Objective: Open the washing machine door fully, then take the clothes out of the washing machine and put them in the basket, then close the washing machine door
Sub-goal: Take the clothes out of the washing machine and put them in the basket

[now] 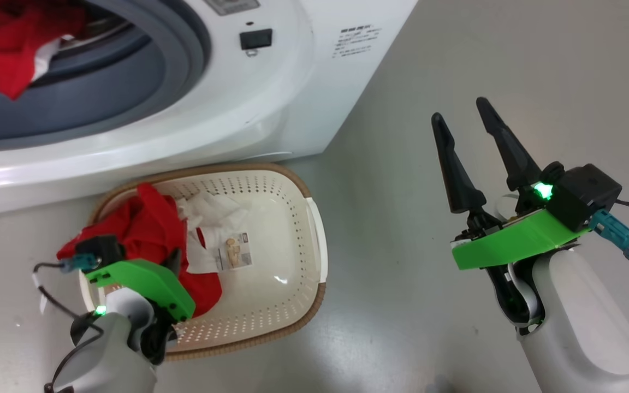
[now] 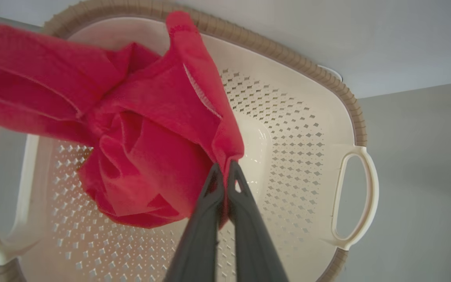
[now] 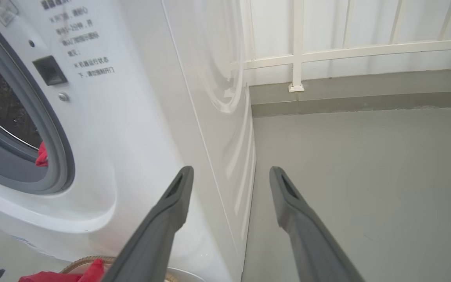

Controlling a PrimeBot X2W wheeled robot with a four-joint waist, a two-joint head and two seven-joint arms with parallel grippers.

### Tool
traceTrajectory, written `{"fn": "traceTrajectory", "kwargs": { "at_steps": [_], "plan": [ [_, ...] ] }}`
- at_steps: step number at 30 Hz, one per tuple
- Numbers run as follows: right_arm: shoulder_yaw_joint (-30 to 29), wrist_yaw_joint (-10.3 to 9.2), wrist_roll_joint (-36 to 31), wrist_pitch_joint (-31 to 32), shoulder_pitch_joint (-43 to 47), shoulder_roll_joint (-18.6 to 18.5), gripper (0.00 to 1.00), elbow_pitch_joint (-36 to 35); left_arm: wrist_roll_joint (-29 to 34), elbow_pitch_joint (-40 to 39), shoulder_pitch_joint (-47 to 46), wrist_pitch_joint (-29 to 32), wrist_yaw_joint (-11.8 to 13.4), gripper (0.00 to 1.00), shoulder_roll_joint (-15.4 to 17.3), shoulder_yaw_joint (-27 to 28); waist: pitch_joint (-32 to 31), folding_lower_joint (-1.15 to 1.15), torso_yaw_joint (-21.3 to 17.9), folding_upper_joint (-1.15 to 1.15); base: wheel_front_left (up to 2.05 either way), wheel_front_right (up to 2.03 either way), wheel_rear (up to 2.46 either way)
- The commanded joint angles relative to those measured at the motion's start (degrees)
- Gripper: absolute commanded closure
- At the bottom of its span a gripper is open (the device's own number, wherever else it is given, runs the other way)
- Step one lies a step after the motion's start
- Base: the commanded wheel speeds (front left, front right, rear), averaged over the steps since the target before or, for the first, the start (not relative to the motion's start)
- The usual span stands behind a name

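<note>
1. The left claw (image 2: 225, 166) is clenched on a fold of a red garment (image 2: 151, 129). Its two dark fingers are pressed together on the cloth's edge, and the bundle hangs over the basket (image 2: 272, 47).
2. The garment sags and bunches from that single pinch, so it looks soft, limp and probably light. It should drop in a heap when let go. One end reaches out over the brown rim, so a release toward the basket's middle looks wiser.
3. The basket stands on the grey floor (image 1: 456, 65), just in front of the washing machine (image 1: 271, 98). White cloth (image 1: 205, 215) and a paper label (image 1: 235, 250) lie on its bottom.
4. The right claw (image 1: 459, 109) is released, fingers spread wide and holding nothing. It hangs over bare floor to the right of the basket, well apart from it.
5. More red clothes (image 1: 3, 49) with white trim spill over the grey gasket (image 1: 129, 82) in the machine's open mouth.
6. These clothes are the next to take. The best hold is likely a raised fold or bunched ridge near the gasket, pinched deep rather than by a thin edge that could slip free. The cloth will not break, but a trailing end may drag or catch on the rubber lip, so a slow pull outward suits it.
</note>
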Motion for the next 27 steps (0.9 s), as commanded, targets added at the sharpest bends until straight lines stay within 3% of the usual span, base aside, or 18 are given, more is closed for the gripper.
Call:
{"fn": "traceTrajectory", "kwargs": {
  "at_steps": [1, 5, 8, 9, 10, 15, 27],
  "plan": [
    [1.0, 0.37, 0.5, -0.4, 0.0, 0.3, 0.00, -1.0, -0.2, -0.3, -0.3, -0.1, -0.3, 1.00, 1.6, 0.9, 0.7, 0.00, -0.6, 0.00, 0.00, 0.00, 0.00],
    [0.7, 0.37, 0.6, -0.4, -0.5, 0.3, 0.00, -0.5, -0.8, 0.5, -1.2, -0.8, -0.3, 1.00, 1.7, -0.8, 1.1, 0.00, -0.5, 0.00, 0.00, 0.00, 0.00],
    [0.1, 0.37, 0.3, -0.4, -0.5, 0.3, 0.00, 0.0, -0.6, 0.7, -1.9, -2.1, -0.3, 0.39, 1.7, -2.4, 0.6, 0.00, 0.0, 0.00, 0.00, 0.00, 0.00],
    [0.0, 0.37, 0.2, -0.4, -0.4, 0.3, 0.00, 0.2, -0.6, 0.5, -2.0, -2.7, -0.3, 0.29, 1.6, -2.9, 0.2, 0.00, 0.3, 0.00, 0.00, 0.00, 0.00],
    [-0.1, 0.37, 0.2, -0.4, -0.4, 0.3, 0.00, 0.4, -0.9, 0.1, -2.1, -3.3, -0.3, 0.00, 1.6, -3.4, -0.2, 0.00, 0.5, 0.00, 0.00, 0.00, 0.00],
    [-0.3, 0.37, 0.0, -0.4, 0.1, -0.2, 0.00, 1.1, -4.3, -3.4, -0.6, -4.5, -0.3, 0.00, 1.3, -5.6, -2.7, 0.00, 1.7, 0.00, 0.00, 0.00, 0.00],
    [-1.8, 0.37, 0.2, -0.4, 3.6, -0.7, 0.00, 1.9, -7.6, -11.9, 4.9, -12.5, -0.3, 0.00, 5.2, -9.8, -10.6, 0.00, 4.6, 0.00, 0.00, 0.00, 0.00]
  ]
}}
